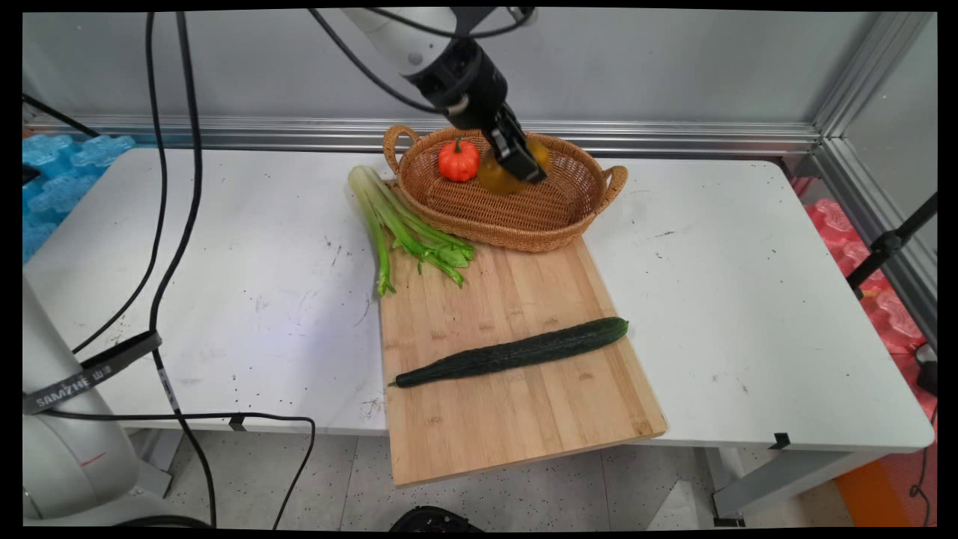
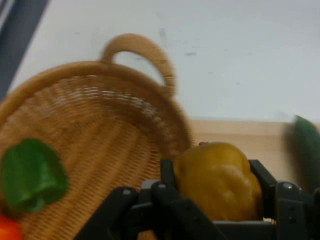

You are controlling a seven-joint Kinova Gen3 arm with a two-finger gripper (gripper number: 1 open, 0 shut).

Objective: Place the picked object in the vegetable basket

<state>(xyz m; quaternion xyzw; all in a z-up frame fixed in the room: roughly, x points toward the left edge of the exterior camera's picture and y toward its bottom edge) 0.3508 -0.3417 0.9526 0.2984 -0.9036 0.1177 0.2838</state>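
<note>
Hanging over the wicker basket (image 1: 516,217), the gripper (image 1: 516,161) is clamped on a yellow bell pepper (image 2: 217,180), one finger pressed to each flank of it as the hand view shows. The pepper sits squarely between the fingers, lifted clear of the weave below, so far as I can judge. It looks smooth and waxy, likely hollow and light, with lobed sides that could slip or twist if pinched on a ridge; the broad middle, where it is held, seems the safest place. Just beside the gripper, in the basket, lies a small orange pumpkin (image 1: 458,159), and the hand view also catches a green pepper (image 2: 31,175) on the basket floor. Below the gripper, toward me, a wooden cutting board (image 1: 516,419) on the desk (image 1: 748,314) carries a long cucumber (image 1: 516,350), with celery (image 1: 397,228) off to one side.
</note>
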